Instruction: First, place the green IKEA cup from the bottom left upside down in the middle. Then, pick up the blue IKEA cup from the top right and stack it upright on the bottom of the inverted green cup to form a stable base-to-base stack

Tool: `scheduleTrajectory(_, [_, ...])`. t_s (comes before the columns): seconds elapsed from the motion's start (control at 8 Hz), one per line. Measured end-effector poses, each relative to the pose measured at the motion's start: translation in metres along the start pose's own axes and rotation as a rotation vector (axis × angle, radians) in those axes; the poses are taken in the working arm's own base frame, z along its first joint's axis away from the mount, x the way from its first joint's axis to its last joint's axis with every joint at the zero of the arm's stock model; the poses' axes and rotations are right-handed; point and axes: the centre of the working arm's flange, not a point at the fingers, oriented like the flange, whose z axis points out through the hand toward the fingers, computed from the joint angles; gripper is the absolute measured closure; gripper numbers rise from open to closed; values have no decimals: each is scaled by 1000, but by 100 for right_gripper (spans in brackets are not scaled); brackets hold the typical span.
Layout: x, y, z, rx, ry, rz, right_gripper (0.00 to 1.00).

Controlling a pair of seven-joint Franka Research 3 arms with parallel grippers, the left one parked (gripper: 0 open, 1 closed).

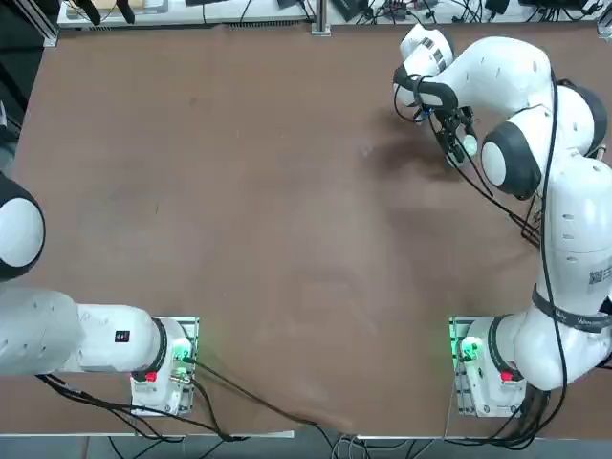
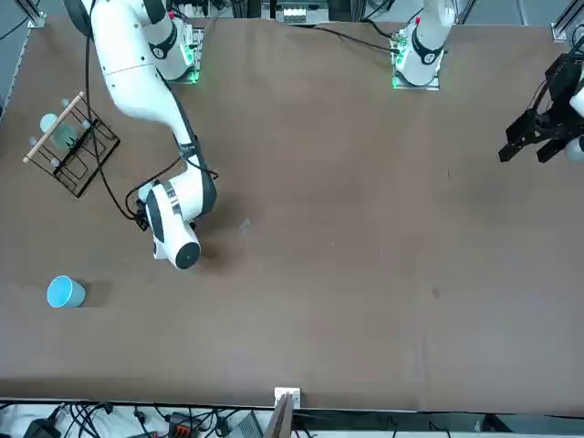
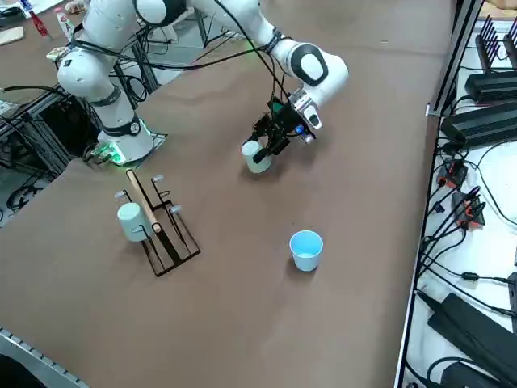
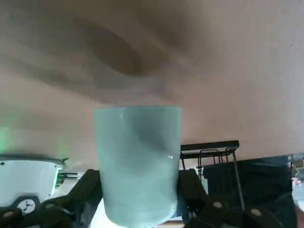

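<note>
Overhead, cables partly hid the right gripper (image 1: 462, 144); from the front, the right arm (image 2: 173, 196) partly hid the green cup (image 2: 145, 192).

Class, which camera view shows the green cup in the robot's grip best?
The right wrist view: the green cup fills its middle, held between the right gripper's jaws. The right side view shows it smaller, beneath the gripper; the top and front views show only a bit, the arm hiding the rest.

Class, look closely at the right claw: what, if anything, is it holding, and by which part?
The right claw holds a pale green cup by its opposite side walls, nearer the narrower end.
</note>
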Motion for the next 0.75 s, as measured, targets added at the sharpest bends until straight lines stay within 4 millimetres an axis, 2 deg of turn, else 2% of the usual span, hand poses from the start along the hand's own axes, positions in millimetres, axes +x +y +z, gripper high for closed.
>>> scheduleTrajectory(0.38, [17,-5,18,5,-40,27,13])
scheduleTrajectory(0.75, [15,3,19,-18,-49,39,13])
